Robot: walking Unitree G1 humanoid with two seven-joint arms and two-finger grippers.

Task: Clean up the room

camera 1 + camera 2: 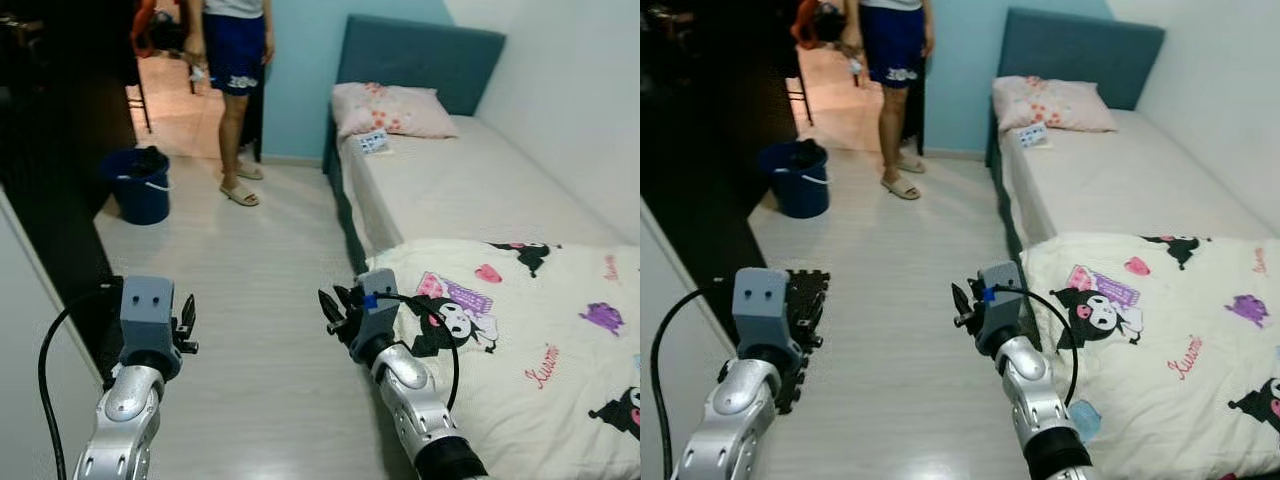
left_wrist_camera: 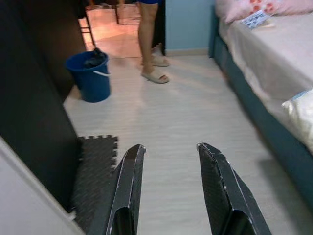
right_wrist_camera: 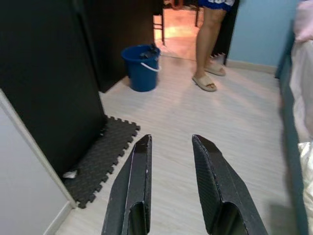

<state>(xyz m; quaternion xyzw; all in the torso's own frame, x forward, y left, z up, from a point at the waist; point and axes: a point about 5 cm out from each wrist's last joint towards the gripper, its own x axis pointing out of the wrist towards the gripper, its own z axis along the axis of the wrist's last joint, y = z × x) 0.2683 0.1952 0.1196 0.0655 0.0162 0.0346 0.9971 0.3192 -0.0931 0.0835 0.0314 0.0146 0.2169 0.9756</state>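
Pale wood-grain floor (image 1: 270, 300) is running between a dark cabinet (image 3: 44, 73) and a bed (image 1: 480, 190) with a padded teal headboard (image 1: 420, 60). A soft pink flowered pillow (image 1: 390, 108) is lying at the bed's head with a small printed packet (image 1: 374, 142) just beside it, and a cream cartoon-print quilt (image 1: 530, 340) is lying spread over the near end. A round blue bucket (image 1: 139, 186) is sitting near the doorway, holding what may be a dark cloth. A person (image 1: 232, 90) in sandals is standing by it. A black interlocking foam mat (image 3: 100, 159) is lying against the cabinet. The left gripper (image 2: 168, 156) and right gripper (image 3: 171, 147) are hovering above the floor, fingers parted and empty.
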